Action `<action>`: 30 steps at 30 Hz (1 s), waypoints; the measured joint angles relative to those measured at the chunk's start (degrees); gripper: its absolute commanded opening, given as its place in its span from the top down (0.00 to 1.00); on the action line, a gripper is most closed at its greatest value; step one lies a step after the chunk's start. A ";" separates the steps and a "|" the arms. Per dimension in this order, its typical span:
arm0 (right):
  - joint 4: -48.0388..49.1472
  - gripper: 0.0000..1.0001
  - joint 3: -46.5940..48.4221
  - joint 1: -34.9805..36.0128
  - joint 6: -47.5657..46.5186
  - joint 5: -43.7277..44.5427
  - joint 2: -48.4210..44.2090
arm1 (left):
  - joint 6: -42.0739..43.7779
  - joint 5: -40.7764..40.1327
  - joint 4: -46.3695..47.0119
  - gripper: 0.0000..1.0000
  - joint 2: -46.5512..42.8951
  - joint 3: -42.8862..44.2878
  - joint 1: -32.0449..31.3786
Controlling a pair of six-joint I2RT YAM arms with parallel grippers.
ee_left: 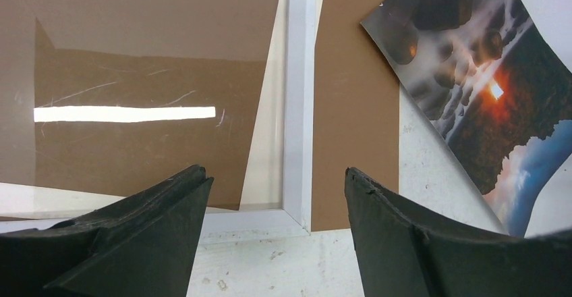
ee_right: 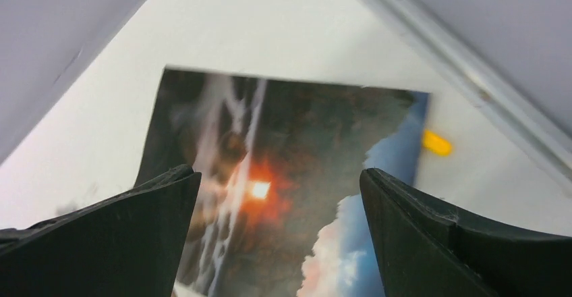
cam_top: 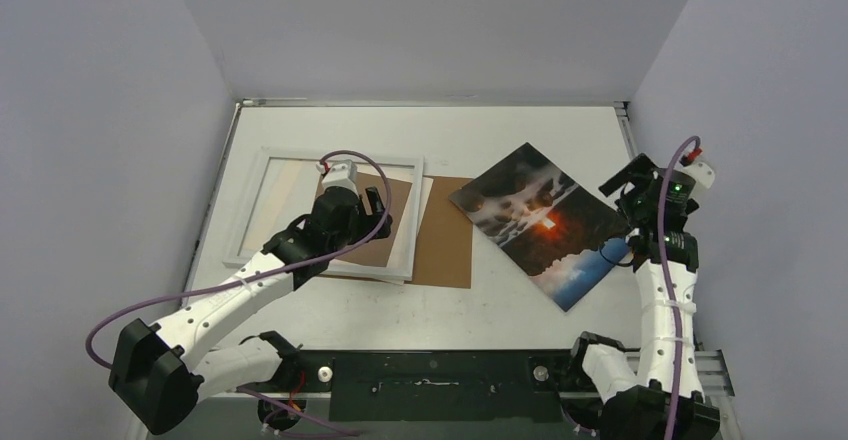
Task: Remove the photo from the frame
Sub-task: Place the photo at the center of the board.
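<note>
Photo (cam_top: pixel 540 222) loose; L gripper (ee_left: pixel 273 175) & R gripper (ee_right: pixel 280 172) jaws wide, empty.

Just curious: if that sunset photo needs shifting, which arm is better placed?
Right: the right pincer, open, hangs over the photo at its edge; the left pincer is over the frame.

White-bordered frame (cam_top: pixel 243 215) flat at left, dark cloud photo (cam_top: pixel 540 222) with orange glow askew, loose at right

Even overhead light is washing the white worktop (cam_top: pixel 520 300). A bright strip of glare is crossing the glass of the frame (ee_left: pixel 299 108), left side of the left wrist view. The photo (ee_right: pixel 270 196) is showing blurred in the right wrist view.
</note>
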 measured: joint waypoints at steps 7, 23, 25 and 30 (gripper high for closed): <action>1.55 0.02 3.61 24.76 -5.01 -5.88 11.80 | 0.00 -0.68 -0.55 0.28 1.20 1.60 0.07; -8.68 0.07 13.92 67.52 -12.92 30.36 50.88 | -0.87 -0.66 -1.09 0.27 -3.21 -0.50 2.62; -8.98 0.07 14.82 67.54 -13.33 33.62 52.11 | -1.27 -0.63 -1.14 0.27 -4.09 -1.16 3.21; -8.59 0.06 16.28 65.35 -14.12 38.71 55.36 | -1.97 -0.44 -1.22 0.26 -5.90 -3.87 5.35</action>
